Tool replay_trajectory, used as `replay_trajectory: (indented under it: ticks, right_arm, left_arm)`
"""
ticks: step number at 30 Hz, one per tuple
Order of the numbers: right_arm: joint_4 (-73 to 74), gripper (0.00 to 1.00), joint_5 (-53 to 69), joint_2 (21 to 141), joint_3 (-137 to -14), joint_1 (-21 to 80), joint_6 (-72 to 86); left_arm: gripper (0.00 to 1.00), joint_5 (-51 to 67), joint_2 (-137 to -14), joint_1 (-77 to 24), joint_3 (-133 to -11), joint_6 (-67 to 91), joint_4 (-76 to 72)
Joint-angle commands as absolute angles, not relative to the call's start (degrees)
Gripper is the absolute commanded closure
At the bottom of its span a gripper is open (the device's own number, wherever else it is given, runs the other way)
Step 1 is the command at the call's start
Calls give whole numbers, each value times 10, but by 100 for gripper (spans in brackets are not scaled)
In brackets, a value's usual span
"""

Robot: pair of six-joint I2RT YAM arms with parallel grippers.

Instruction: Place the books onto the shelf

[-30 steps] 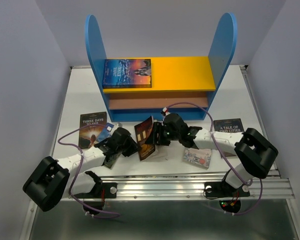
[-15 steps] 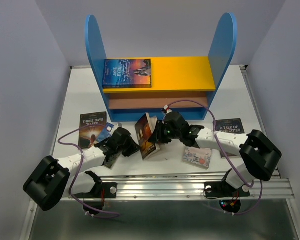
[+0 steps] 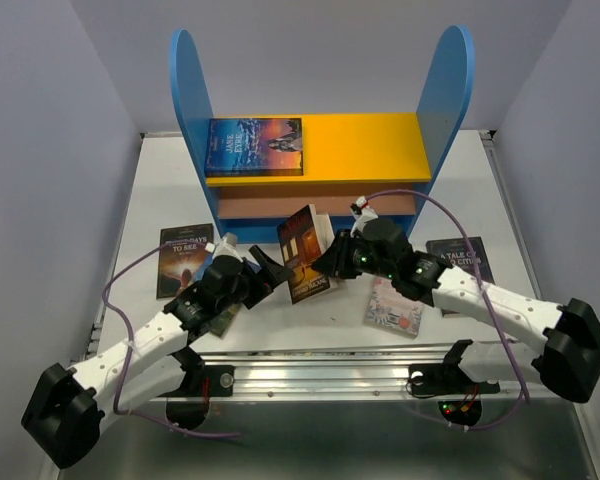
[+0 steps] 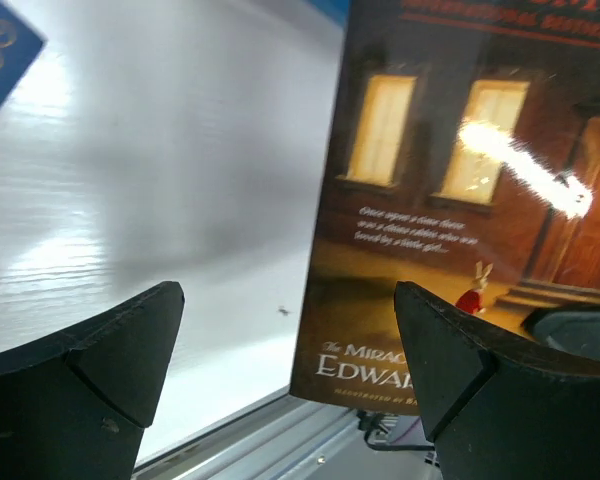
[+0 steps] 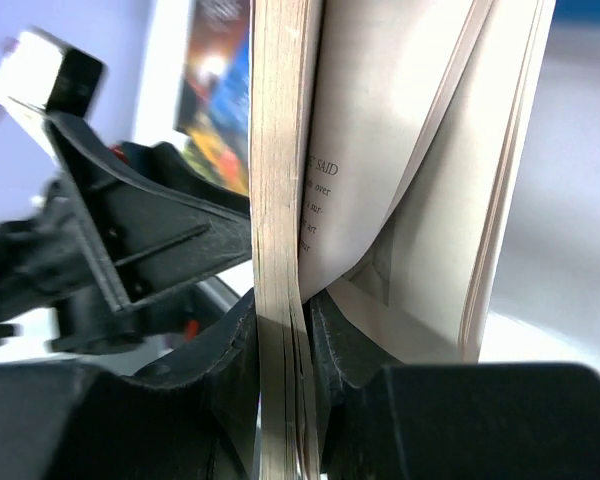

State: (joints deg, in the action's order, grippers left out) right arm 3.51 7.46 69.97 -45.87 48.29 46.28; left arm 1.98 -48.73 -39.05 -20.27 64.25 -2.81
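A brown-covered book (image 3: 304, 252) stands upright and tilted in front of the shelf (image 3: 380, 145), its pages fanning open. My right gripper (image 3: 330, 262) is shut on it; in the right wrist view the jaws pinch the cover and a few pages (image 5: 280, 200) at the gripper (image 5: 285, 340). My left gripper (image 3: 268, 270) hangs open just left of the book, apart from it. In the left wrist view the gripper (image 4: 290, 370) frames the front cover (image 4: 460, 200), nothing between its fingers (image 4: 110, 360). A Jane Eyre book (image 3: 254, 147) lies on the yellow top board.
Four other books lie flat on the table: a dark one (image 3: 183, 258) at the left, a blue one under the left arm, a floral one (image 3: 395, 308) under the right arm, and a dark one (image 3: 458, 255) at the right. A blue corner (image 4: 0, 50) shows by the left gripper. A metal rail (image 3: 330, 365) lines the near edge.
My left gripper opened, let go of the brown book and rose. My right gripper closed on the book and carried it up and right, closer to the shelf.
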Motion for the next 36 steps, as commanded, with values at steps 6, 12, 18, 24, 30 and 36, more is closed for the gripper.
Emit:
replay_trajectory:
  ticks: [6, 12, 18, 24, 30, 36]
  right_arm:
    - [-21, 99, 155, 593, -451, 426, 492]
    - [-22, 99, 228, 574, -476, 402, 513]
    - [-39, 99, 284, 567, -498, 391, 536]
    - [-36, 99, 267, 553, -516, 391, 530]
    - [-10, 99, 255, 559, -545, 385, 505]
    - [-2, 99, 265, 563, -562, 385, 503]
  left_arm:
    - [1, 125, -412, -392, -177, 596, -193]
    - [1, 189, -352, -391, -172, 585, -311]
    - [1, 198, -348, -391, -191, 559, -299]
    - [1, 201, -360, -390, -210, 546, -276]
    - [1, 161, -327, -390, -228, 533, -196]
    - [1, 161, -330, -390, -215, 539, -211]
